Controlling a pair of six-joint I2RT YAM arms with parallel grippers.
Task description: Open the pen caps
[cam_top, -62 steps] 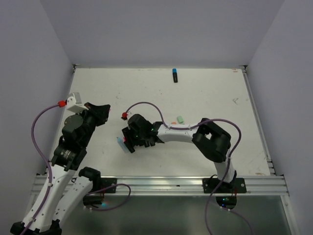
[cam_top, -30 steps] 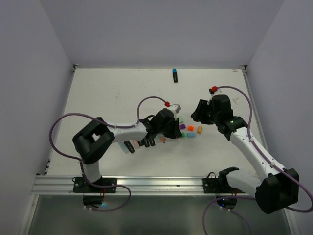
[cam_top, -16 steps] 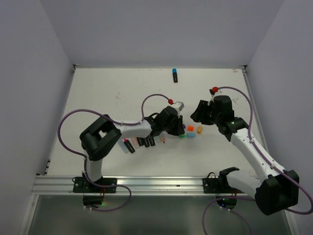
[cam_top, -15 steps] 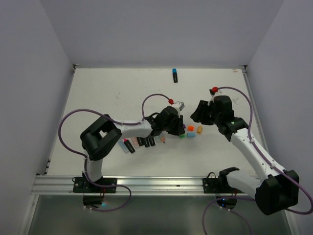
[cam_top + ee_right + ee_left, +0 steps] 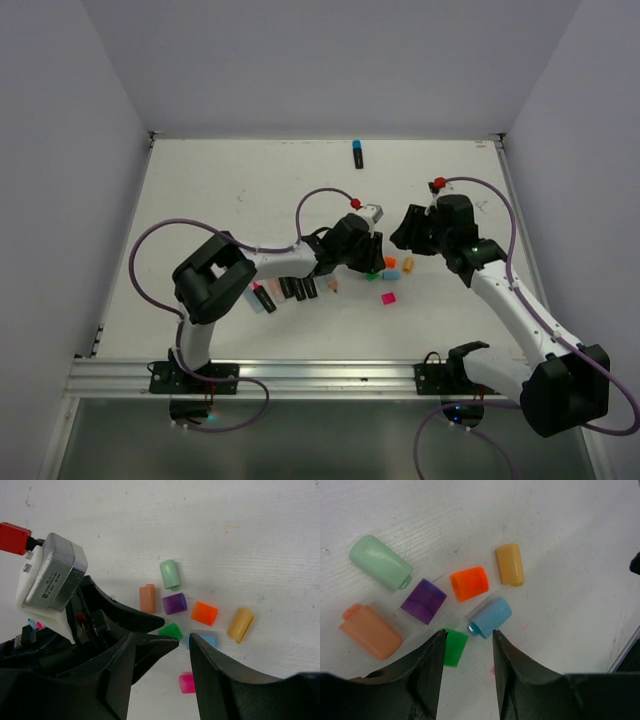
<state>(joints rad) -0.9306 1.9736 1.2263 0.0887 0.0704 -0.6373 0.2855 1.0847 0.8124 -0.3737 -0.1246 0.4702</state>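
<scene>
The pen caps lay bunched on the desk point(image 5: 250, 190) between the two arms, a little right of centre. Through the left wrist camera I made out four short, blocky ones: a purple cap point(image 5: 424, 601), an orange cap point(image 5: 470, 583), a cyan cap point(image 5: 490, 617) on its side with its hollow end showing, and a green cap point(image 5: 454, 646). Around them lay longer, paler pieces: a pale green piece point(image 5: 380, 562) and a peach piece point(image 5: 370, 630), each with a stub at one end, and an amber piece point(image 5: 510, 564).

That camera missed the pink cap point(image 5: 187, 683), which the right wrist camera showed apart on the near side of the bunch. Only the overhead view gave me the row of black pens point(image 5: 297, 288) by the left arm and a blue-capped pen point(image 5: 357, 153) alone at the far edge.

The left jaws were spread, the green cap at the mouth of the gap, nothing pinched. The right jaws were spread and empty above the bunch.
</scene>
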